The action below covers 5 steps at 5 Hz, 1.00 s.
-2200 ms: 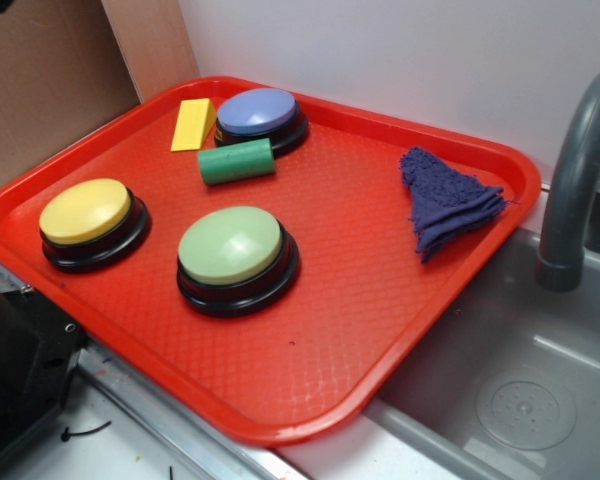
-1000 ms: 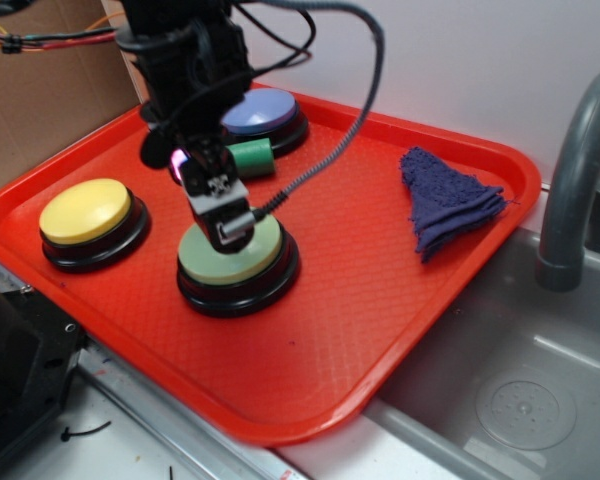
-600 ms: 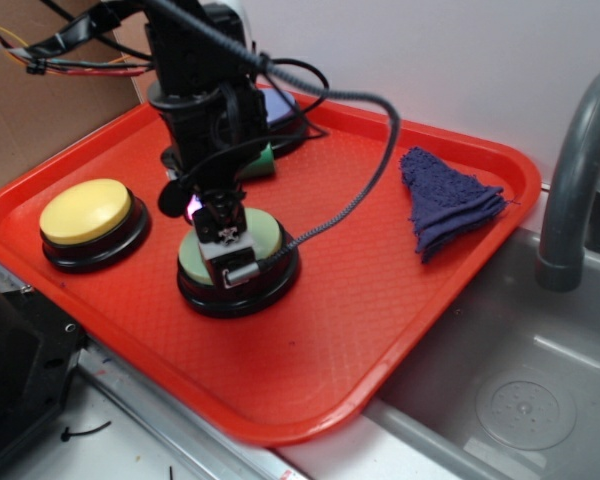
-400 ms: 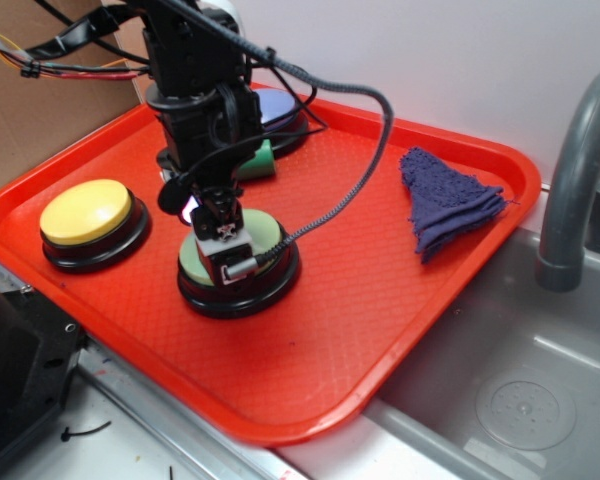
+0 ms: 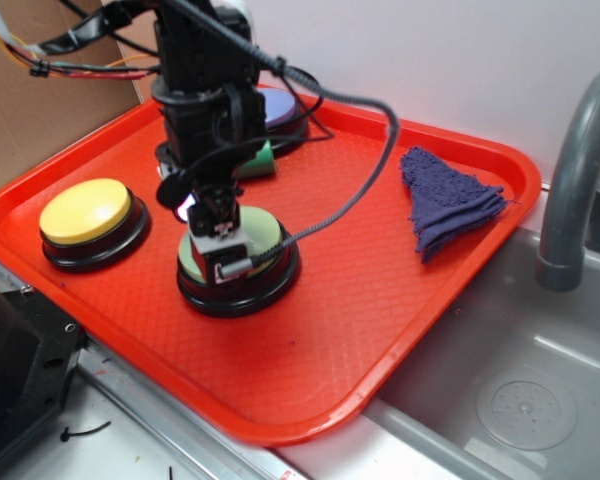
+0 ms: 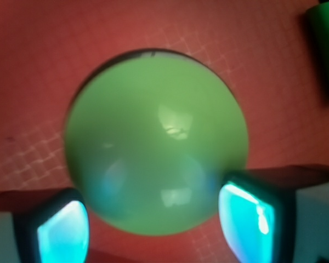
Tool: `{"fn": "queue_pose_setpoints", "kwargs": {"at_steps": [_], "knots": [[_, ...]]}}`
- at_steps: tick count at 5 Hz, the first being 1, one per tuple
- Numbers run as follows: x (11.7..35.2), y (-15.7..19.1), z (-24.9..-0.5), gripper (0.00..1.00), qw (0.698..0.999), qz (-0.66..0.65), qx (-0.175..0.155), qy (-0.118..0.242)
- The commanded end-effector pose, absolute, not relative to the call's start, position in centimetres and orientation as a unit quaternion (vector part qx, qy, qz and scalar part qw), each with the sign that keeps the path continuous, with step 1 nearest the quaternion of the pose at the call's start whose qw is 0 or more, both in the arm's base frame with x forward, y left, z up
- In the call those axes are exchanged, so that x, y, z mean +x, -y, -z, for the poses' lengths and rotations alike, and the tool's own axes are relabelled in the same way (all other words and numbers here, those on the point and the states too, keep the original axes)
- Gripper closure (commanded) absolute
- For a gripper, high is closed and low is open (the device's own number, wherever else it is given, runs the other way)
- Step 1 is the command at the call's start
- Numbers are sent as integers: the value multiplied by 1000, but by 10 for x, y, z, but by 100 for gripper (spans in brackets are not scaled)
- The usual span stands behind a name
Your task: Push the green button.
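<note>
Your gripper (image 5: 223, 262) sits low over the green button (image 5: 265, 240), which stands on the red tray (image 5: 380, 290) toward the tray's front-left edge, nearer the front edge of the tabletop than the back wall. From the exterior view the gripper tip is roughly centred over the dome; whether it actually touches the dome you cannot tell from here.

Wrist view: the green button (image 6: 153, 142) fills most of the frame, pale and glossy, with the tray's red grid around it. Your two fingertips (image 6: 247, 213) show at the bottom corners, glowing cyan, well apart with the dome's lower rim between them. Claw reads as wide; nothing is held.

Other things on the tray:
- yellow button (image 5: 85, 212), near the left edge, well apart from the green one.
- blue-purple button (image 5: 285, 105) at the back edge, mostly hidden behind the arm.
- dark green cylinder (image 5: 255, 160), just in front of the blue-purple button, partly covered by the arm; its end also shows at the top-right corner of the wrist view.
- folded dark blue cloth (image 5: 445, 200) near the right-back corner.

A grey sink (image 5: 520, 390) and faucet (image 5: 575, 180) lie off the tray's right edge.
</note>
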State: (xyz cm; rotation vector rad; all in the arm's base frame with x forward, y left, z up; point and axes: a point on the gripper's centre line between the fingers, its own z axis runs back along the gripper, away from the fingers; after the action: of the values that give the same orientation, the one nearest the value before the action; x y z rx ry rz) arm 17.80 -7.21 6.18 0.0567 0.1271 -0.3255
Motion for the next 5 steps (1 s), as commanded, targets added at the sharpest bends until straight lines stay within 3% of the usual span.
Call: {"fn": "queue_pose_setpoints", "kwargs": {"at_steps": [1,2,3,5], "knots": [[193,73,-108,0,985,168,34,-6],[191,73,-130,0,986,160,47,-20],[186,68,-143,0,987,149,31,-42],[179,65,-158,0,989,136,49,-34]]}}
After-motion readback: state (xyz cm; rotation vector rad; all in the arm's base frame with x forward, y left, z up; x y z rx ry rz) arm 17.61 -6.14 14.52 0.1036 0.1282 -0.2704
